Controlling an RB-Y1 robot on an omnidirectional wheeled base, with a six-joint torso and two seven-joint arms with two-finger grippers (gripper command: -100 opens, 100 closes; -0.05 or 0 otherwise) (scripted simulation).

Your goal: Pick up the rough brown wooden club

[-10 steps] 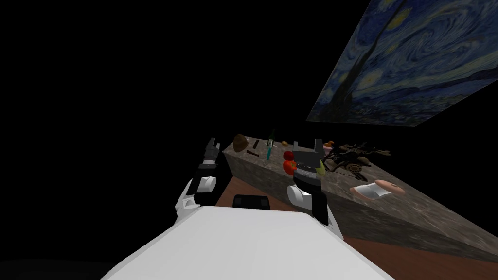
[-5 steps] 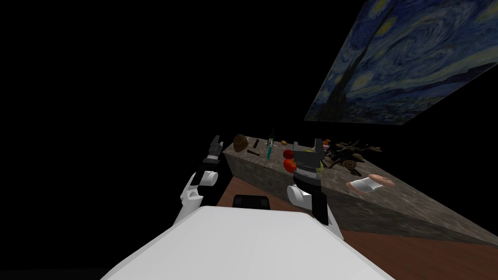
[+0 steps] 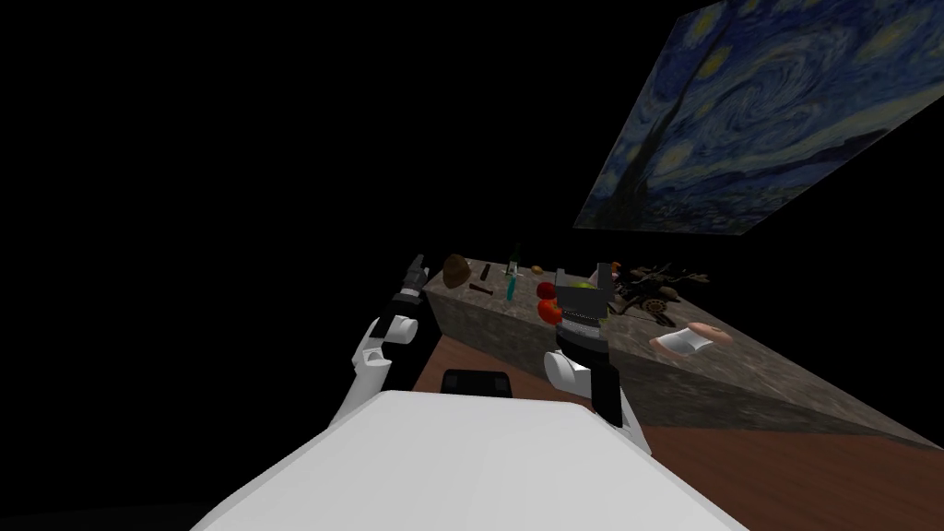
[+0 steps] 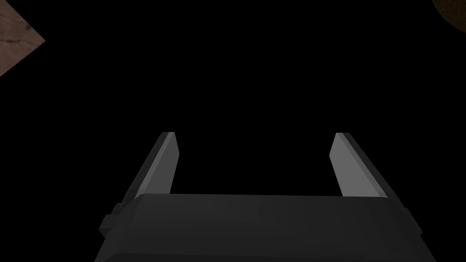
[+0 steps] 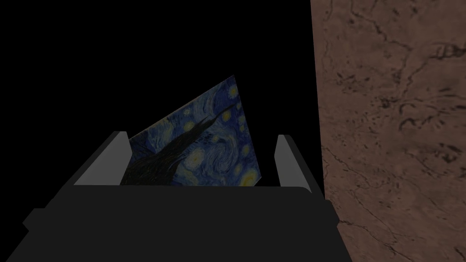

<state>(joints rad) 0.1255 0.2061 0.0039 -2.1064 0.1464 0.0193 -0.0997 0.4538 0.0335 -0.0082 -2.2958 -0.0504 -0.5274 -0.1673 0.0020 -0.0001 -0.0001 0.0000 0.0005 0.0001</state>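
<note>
A short brown club (image 3: 484, 272) lies near the far left end of a stone-topped counter (image 3: 737, 369), with a darker stick (image 3: 478, 289) beside it. My left gripper (image 3: 417, 270) hangs just off the counter's left end, level with the top and a little left of a round brown lump (image 3: 454, 269). In the left wrist view the left gripper (image 4: 255, 134) is open and holds nothing, against a black area. My right gripper (image 3: 583, 273) is raised over the counter's middle. In the right wrist view the right gripper (image 5: 200, 135) is open and holds nothing.
On the counter stand a green bottle (image 3: 513, 261), a teal tool (image 3: 509, 288), red fruit (image 3: 548, 312), a dark tangled object (image 3: 650, 297) and a pale wrapped item (image 3: 690, 338). A large blue swirling painting (image 3: 756, 111) hangs behind. Reddish floor (image 3: 461, 355) lies in front of the counter.
My left arm has shifted slightly right and forward, its gripper still near the counter's left end. The head camera has turned slightly, shifting the counter's right-hand things left.
</note>
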